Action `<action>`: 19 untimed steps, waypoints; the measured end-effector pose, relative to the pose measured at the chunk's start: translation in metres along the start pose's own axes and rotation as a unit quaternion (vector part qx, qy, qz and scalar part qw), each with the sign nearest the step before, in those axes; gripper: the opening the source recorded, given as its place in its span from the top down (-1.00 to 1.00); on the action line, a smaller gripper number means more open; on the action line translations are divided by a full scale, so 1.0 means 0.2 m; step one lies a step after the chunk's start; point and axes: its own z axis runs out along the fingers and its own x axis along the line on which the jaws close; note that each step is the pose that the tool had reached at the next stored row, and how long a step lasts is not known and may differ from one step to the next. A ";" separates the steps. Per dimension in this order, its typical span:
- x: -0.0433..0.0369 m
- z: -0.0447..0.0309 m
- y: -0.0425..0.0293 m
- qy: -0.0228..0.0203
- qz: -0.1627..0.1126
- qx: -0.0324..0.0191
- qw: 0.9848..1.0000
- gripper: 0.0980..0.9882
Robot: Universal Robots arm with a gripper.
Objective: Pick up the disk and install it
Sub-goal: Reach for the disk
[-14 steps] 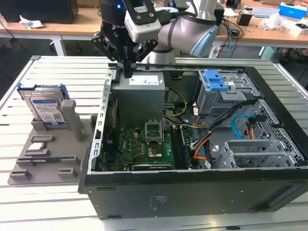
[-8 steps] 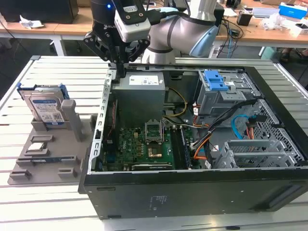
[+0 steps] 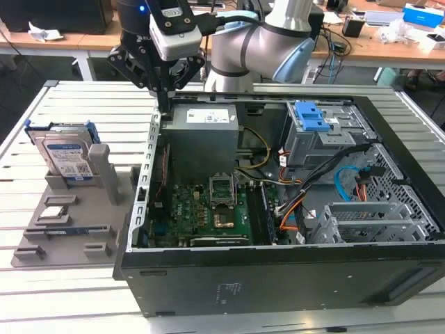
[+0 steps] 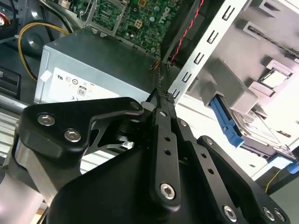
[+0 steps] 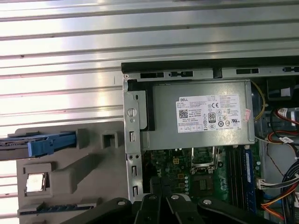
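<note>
The disk [image 3: 64, 154], a silver drive with a white-and-blue label and blue side rails, stands on edge in a grey holder [image 3: 97, 209] at the exterior view's left, outside the computer case. Its blue rail [image 4: 227, 123] and silver face [image 4: 256, 129] also appear in the second wrist view, and the rail [image 5: 48, 144] in the first wrist view. My gripper [image 3: 165, 104] hangs over the case's back left corner, to the right of the disk and apart from it. The fingers [image 4: 162, 99] are pressed together with nothing between them.
The open computer case [image 3: 278, 278] lies on a slatted metal table [image 3: 90, 97]. Inside are a grey power supply box [image 3: 204, 142], a green motherboard [image 3: 208, 209], cables and a drive bay with a blue clip [image 3: 311, 118]. A small chip [image 3: 54, 212] rests on the holder.
</note>
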 end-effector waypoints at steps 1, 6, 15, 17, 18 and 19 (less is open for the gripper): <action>0.004 0.000 0.000 0.000 0.000 0.000 1.000 0.98; 0.028 -0.001 -0.002 0.000 0.000 0.000 1.000 0.98; 0.092 -0.002 -0.007 0.000 0.000 0.000 1.000 0.98; 0.111 -0.003 -0.008 0.000 0.000 0.000 1.000 0.98; 0.115 -0.003 -0.008 0.000 0.000 0.000 1.000 0.98; 0.119 -0.003 -0.009 0.000 0.000 0.000 1.000 0.98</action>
